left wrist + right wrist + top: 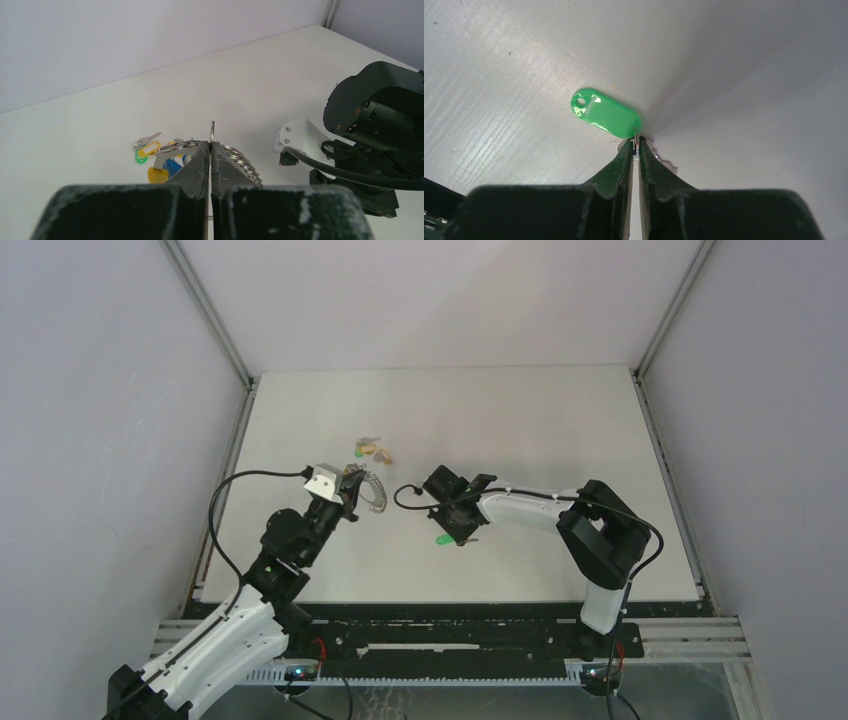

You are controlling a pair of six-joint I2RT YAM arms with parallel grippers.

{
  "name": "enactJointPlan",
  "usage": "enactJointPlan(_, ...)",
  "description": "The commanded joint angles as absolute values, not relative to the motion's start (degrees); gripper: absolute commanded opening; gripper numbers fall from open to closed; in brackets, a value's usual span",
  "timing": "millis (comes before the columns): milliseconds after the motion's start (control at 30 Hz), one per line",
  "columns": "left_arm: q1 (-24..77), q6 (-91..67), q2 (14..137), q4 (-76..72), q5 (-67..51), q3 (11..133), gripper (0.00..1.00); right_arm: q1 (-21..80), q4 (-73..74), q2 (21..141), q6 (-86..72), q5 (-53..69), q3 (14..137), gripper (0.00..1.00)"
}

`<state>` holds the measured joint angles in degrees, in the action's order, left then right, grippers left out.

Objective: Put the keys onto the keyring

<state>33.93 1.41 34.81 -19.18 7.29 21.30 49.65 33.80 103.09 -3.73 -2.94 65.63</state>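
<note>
A white table fills the middle of the overhead view, with grey walls on three sides. Two arms rise from its near edge. The left arm, white with black joints, reaches in from the near left corner towards the table's middle. The right arm bends back from the near right side and stretches leftward to about the centre. The left gripper sits left of centre, roughly midway between the near and far edges. Its jaws are pressed tight together and pinch the keyring, a silvery coil-like ring. Part of the ring's thin wire stands up just past the fingertips, and the ribbed coils spread out to one side of them. The right gripper is near the table's centre, a little towards the near edge, pointing down at the surface. Its jaws are nearly together and nip the small metal end of the green key. That key's bright green plastic head lies flat on the table just beyond the tips. The remaining keys lie in a small loose cluster left of centre, on the far side of the keyring, showing yellow and green heads.
</note>
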Motion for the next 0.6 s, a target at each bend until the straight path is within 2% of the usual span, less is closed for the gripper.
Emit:
enactJointPlan(0,33.56,0.44,33.82,-23.42,6.58,20.03,0.00,49.94,33.44,103.60,-4.31,-3.33,65.57,0.07)
enactJointPlan(567,33.54,0.36,33.97,-23.76,6.12,19.99,0.00,49.44,32.72,104.30,-4.30,-2.99,65.61,0.05)
